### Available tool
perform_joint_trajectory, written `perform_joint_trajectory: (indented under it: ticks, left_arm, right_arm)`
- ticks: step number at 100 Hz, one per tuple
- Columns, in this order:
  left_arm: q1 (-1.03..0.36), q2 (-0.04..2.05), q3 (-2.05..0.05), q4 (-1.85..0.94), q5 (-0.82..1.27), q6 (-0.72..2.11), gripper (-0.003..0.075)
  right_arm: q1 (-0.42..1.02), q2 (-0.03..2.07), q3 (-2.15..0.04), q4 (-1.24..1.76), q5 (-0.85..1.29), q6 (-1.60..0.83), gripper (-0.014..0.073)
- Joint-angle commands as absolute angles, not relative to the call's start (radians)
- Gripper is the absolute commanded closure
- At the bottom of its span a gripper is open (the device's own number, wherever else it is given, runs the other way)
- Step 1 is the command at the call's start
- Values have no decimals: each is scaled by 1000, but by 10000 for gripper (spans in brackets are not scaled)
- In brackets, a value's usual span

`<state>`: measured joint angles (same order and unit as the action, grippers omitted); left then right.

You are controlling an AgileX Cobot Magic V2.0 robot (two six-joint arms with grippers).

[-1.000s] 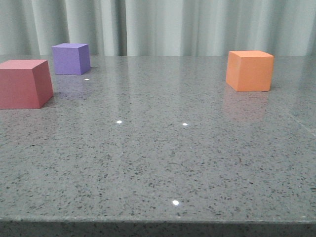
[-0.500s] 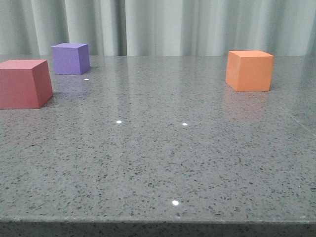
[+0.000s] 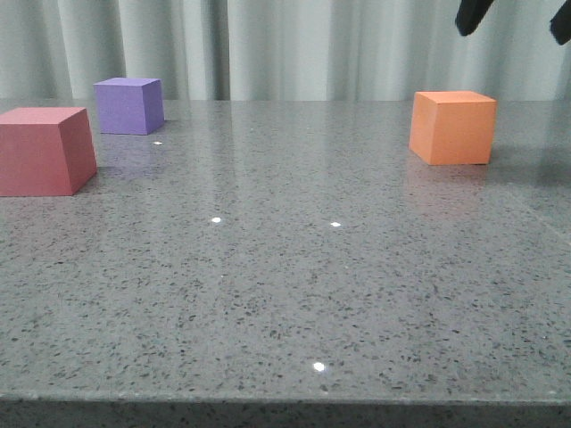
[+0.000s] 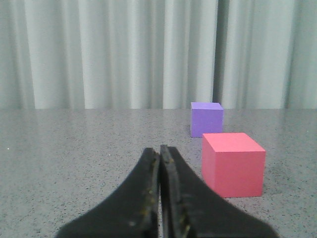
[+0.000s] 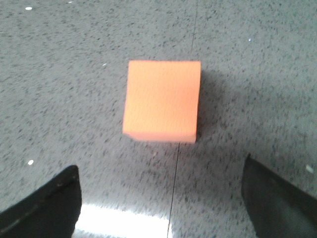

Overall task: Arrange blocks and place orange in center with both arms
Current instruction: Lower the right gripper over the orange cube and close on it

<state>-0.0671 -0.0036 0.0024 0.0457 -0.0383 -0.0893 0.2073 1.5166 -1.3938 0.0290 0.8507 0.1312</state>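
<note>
The orange cube [image 3: 452,127] sits on the grey table [image 3: 285,285] at the right; it also shows in the right wrist view [image 5: 162,100]. My right gripper [image 3: 516,20] hangs above it at the top right edge of the front view, wide open and empty [image 5: 161,171]. The red-pink cube [image 3: 45,150] stands at the far left, the purple cube [image 3: 129,105] behind it. The left wrist view shows the red-pink cube [image 4: 233,163] and the purple cube [image 4: 207,119] ahead of my left gripper [image 4: 159,151], which is shut and empty. The left gripper is out of the front view.
A pale pleated curtain [image 3: 285,49] closes off the back of the table. A thin seam [image 5: 174,188] runs through the tabletop near the orange cube. The table's front edge [image 3: 285,401] runs along the bottom of the front view.
My right gripper has come into the front view at the top right, above the orange cube. The three cubes have not moved.
</note>
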Motion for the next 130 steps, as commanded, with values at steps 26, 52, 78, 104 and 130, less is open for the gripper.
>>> perform_joint_trajectory:
  ticks: [26, 52, 78, 104, 130]
  left_arm:
    - [-65, -41, 45, 38, -120, -92, 741]
    - [-65, -41, 45, 38, -120, -92, 741]
    - [-65, -41, 45, 38, -120, -92, 741]
    - [-65, -41, 45, 38, -120, -92, 741]
    - [-65, -41, 45, 38, -120, -92, 741]
  right_arm:
    - [207, 1653, -1574, -16, 854, 124, -50]
    - [207, 1684, -1587, -15, 821, 124, -50]
    - [207, 1718, -1587, 0, 807, 124, -50]
    - [207, 1751, -1587, 0, 787, 124, -50]
    - [207, 1798, -1587, 0, 788, 124, -42]
